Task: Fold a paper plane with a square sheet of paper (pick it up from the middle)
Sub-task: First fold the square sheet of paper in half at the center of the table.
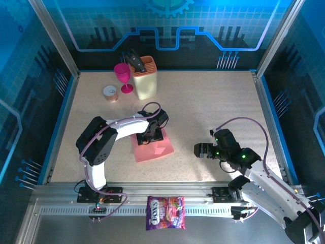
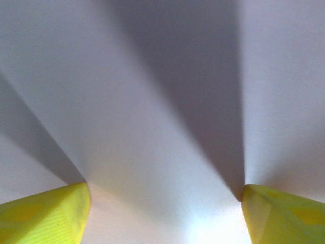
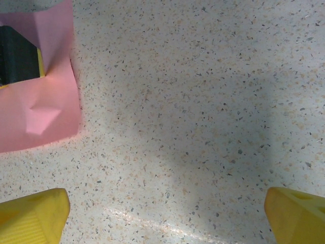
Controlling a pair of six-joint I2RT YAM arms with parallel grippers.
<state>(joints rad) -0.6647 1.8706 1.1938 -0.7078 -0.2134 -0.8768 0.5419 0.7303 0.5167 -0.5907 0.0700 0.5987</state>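
left gripper (image 1: 151, 134) is down on the square sheet of paper (image 1: 152, 151), roughly mid-sheet, nose pointing at the table (image 1: 218, 101)

left wrist cam: both yellow fingers (image 2: 51, 213) are spread wide with tips at the paper surface and nothing pinched between them, so the jaws are open. paper reads washed-out pale in that view, finger shadows fanning across it

sheet position: centre-left of the table, just ahead of the left arm's base, lying flat, edges skewed against the table edge. plain pink. one small raised triangular crease (image 3: 43, 117) on the side nearer the right arm. rest of it looks flat, not folded into a plane yet

right gripper (image 1: 199, 150) hangs over bare table to the right of the sheet, clear of it and aimed toward it. right wrist cam puts its yellow fingers at the two bottom corners, far apart, nothing between them: open, empty. same view catches the sheet's corner top-left, with the left gripper's black-and-yellow finger sitting on the paper

other stuff:
- back-left: pink goblet (image 1: 122, 76) just beside a beige knife block (image 1: 145, 81), small round can (image 1: 110, 93) left of the goblet
- purple candy bag (image 1: 165, 212) on the front rail between the two arm bases, well apart from the sheet
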